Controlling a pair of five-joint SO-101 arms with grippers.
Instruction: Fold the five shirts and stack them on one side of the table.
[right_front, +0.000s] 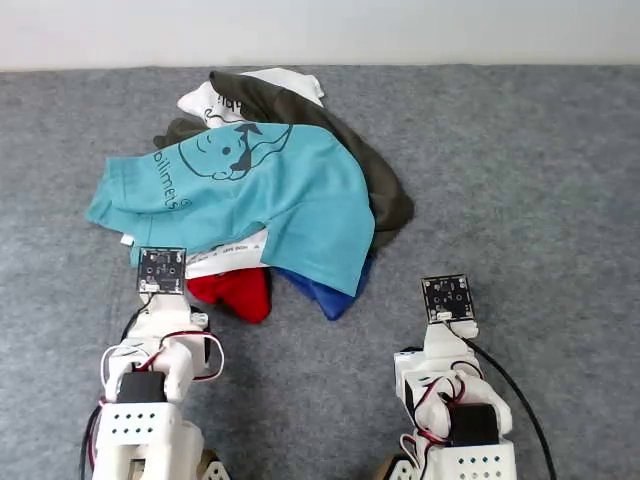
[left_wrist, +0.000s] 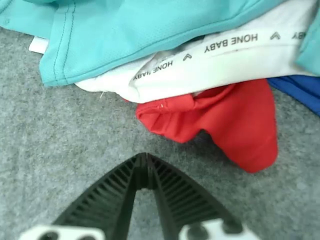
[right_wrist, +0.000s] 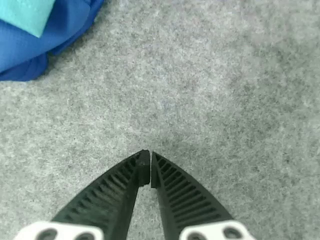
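Note:
Several shirts lie heaped at the table's back left. A teal shirt (right_front: 250, 190) with a printed face covers the heap, over a dark olive shirt (right_front: 370, 170) and a white shirt (right_front: 215, 100). A red shirt (right_front: 235, 290) and a blue shirt (right_front: 325, 290) poke out at the near edge. My left gripper (left_wrist: 147, 160) is shut and empty, just short of the red shirt (left_wrist: 225, 120), the white shirt (left_wrist: 215, 65) and the teal shirt (left_wrist: 130, 30). My right gripper (right_wrist: 149, 159) is shut on nothing over bare cloth, with the blue shirt (right_wrist: 40, 40) off to one side.
Grey felt-like table cover (right_front: 520, 180) spreads wide to the right of the heap. A white wall (right_front: 320, 30) runs along the far edge. Both arm bases (right_front: 150, 400) (right_front: 450, 400) sit at the near edge.

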